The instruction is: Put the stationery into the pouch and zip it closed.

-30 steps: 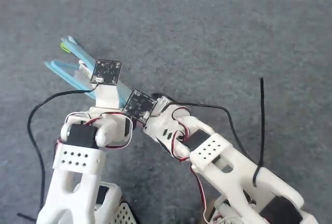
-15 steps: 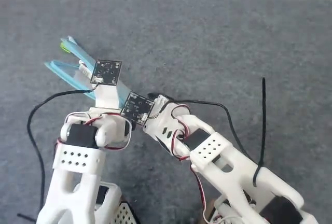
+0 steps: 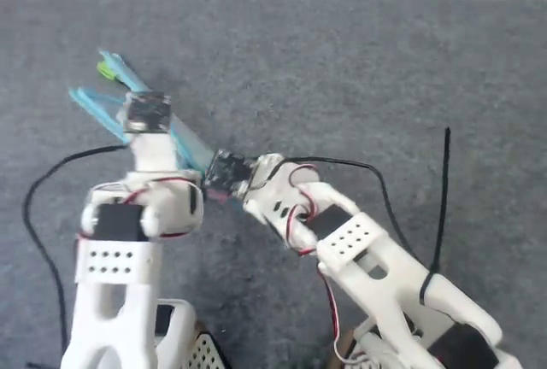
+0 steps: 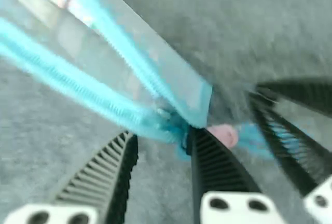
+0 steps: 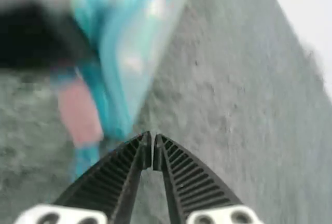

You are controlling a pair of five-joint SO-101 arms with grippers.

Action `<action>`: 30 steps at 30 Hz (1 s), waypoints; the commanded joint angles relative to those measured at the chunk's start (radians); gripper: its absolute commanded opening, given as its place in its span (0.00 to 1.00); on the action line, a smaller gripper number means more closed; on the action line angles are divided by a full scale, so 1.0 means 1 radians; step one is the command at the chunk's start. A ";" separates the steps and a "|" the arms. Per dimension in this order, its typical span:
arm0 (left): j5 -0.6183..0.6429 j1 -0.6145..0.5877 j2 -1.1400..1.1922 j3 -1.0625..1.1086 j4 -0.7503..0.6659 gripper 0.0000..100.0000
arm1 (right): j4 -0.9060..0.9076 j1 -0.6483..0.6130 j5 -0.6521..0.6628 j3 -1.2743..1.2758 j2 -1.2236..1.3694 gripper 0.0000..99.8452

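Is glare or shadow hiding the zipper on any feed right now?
High view: even light, soft shadows only; the arms, not shadow, cover the near end of the pouch. Left wrist view: a pale sheen lies across the pouch, but the zipper teeth are readable. Right wrist view: bright patches on the pouch beside a dark shape I cannot identify.

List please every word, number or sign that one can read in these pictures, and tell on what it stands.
None: no text can be read in any view.
pouch: clear with blue edges, no legible print; the pale patches seen through it in the left wrist view are too blurred to read.
camera board on an arm's wrist: any marks are too small to read.
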 commanded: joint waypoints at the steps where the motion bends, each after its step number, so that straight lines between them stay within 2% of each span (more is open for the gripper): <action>1: -0.003 -0.114 -0.025 -0.110 -0.026 0.14 | 0.016 0.067 -0.028 -0.052 -0.018 0.01; 4: -0.002 -0.173 -0.025 -0.125 -0.063 0.14 | 0.016 0.070 -0.028 -0.052 -0.010 0.01; 11: 0.000 -0.176 -0.017 -0.124 -0.075 0.14 | 0.015 0.005 -0.031 -0.049 -0.007 0.01; 14: 0.000 -0.175 -0.017 -0.119 -0.075 0.14 | 0.015 -0.050 -0.097 -0.018 -0.010 0.01; 21: 0.000 -0.175 -0.015 -0.117 -0.075 0.14 | 0.019 -0.174 -0.141 0.038 -0.010 0.16; 30: 0.000 -0.175 -0.015 -0.117 -0.075 0.14 | 0.097 -0.194 -0.143 0.043 -0.012 0.16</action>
